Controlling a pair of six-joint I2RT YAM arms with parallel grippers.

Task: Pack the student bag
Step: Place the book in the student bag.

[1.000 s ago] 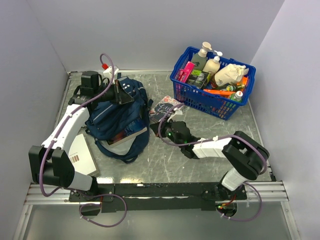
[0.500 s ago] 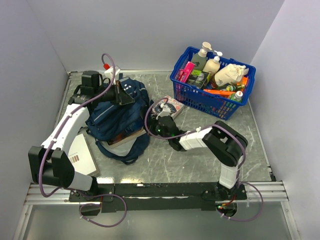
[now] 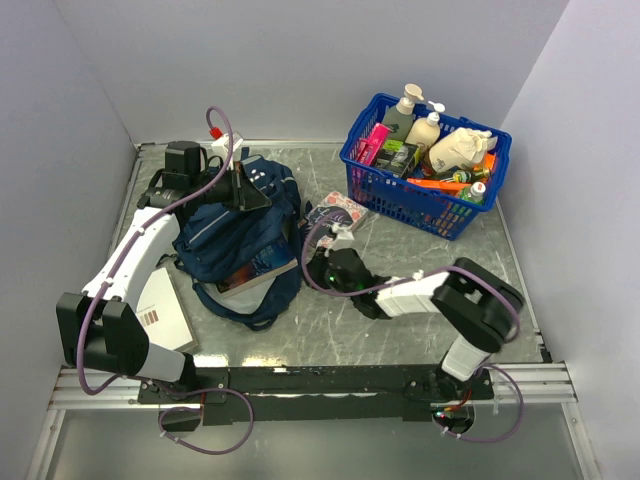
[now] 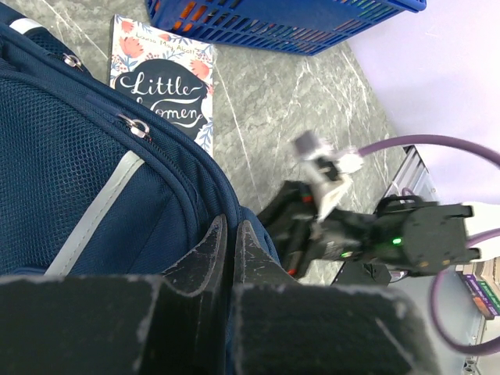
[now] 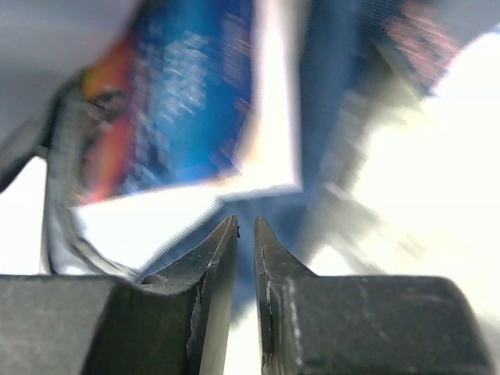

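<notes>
The navy student bag (image 3: 228, 232) lies at the left of the table, its mouth facing the near side. A blue-covered book (image 3: 256, 272) sticks out of that mouth. My left gripper (image 3: 247, 187) is at the bag's top edge, shut on a fold of its navy fabric (image 4: 232, 228). My right gripper (image 3: 318, 266) is low on the table beside the bag's right side. In the right wrist view its jaws (image 5: 244, 224) stand slightly open with nothing between them, the blurred blue book (image 5: 187, 101) just ahead.
A "Little Women" book (image 3: 336, 211) lies flat between the bag and the blue plastic basket (image 3: 372, 172), which is full of bottles and packets at the back right. A white box (image 3: 165, 312) lies near the left arm's base. Walls close the table's back and sides.
The right arm swung in toward the bag, then drew back a little. Its jaws, shut before, have parted slightly. The left gripper and the bag have held still.
</notes>
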